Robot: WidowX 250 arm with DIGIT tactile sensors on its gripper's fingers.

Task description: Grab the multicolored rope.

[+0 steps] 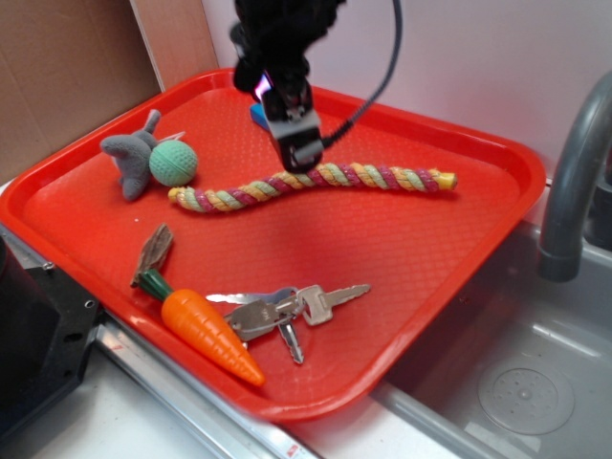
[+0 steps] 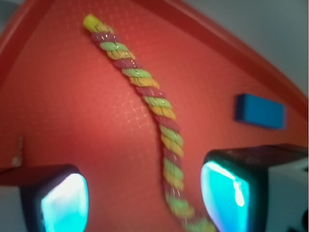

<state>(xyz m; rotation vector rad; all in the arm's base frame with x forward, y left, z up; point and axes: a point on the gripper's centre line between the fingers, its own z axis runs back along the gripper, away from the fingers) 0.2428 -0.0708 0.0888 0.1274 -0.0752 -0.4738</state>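
The gripper [image 1: 298, 158] hangs spread over the rope [image 1: 316, 185], which runs between its fingers [image 2: 65, 203] (nearer the right one). Closing off-centre could nudge it aside.

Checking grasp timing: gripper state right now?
Gripper: open, holding nothing; its pads straddle the long twisted yellow, maroon and green cotton rope on the red plastic tray.

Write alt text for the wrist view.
A twisted yellow, pink and green rope runs down a red tray and passes between the open gripper's two glowing teal fingertips, nearer the right-hand one, untouched. A small blue block lies near the tray's rim at right.
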